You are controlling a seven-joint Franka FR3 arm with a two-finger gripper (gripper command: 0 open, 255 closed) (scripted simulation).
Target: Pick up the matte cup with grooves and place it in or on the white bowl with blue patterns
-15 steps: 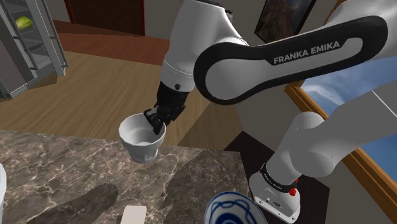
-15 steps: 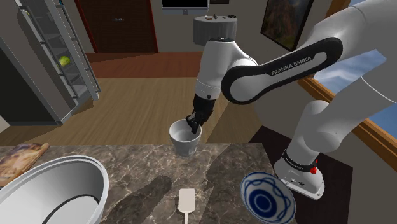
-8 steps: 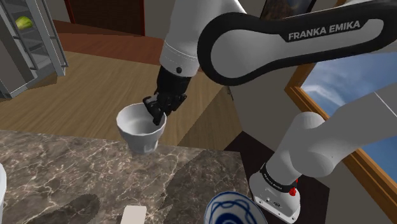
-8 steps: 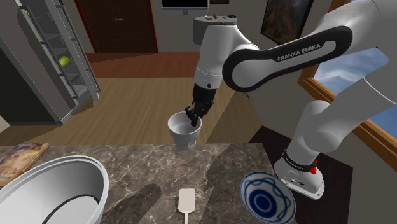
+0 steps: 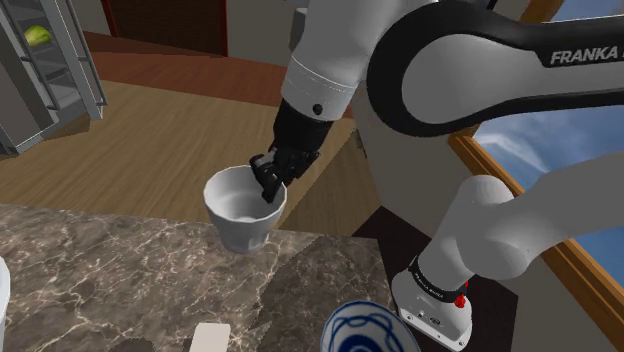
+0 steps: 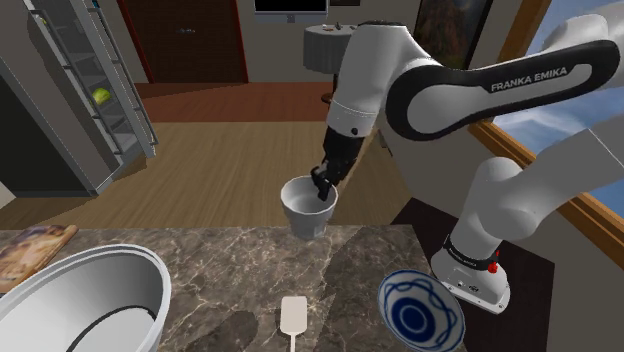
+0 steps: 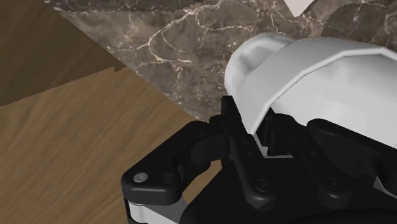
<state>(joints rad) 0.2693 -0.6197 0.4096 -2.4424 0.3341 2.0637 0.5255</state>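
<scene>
Gripper [image 5: 268,180] pinching white cup [image 5: 238,218] rim | dark marbled counter [image 5: 110,280], patterned bowl [image 5: 365,330] | wood floor [image 5: 130,140] beyond

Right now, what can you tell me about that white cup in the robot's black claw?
The cup looks plain matte white, wide at its open rim and narrowing to a smaller base. It is empty and roughly upright. The black gripper clasps its rim wall, one finger inside and one outside. It seems to hang just above the far edge of the dark marble counter, touching nothing else.
</scene>
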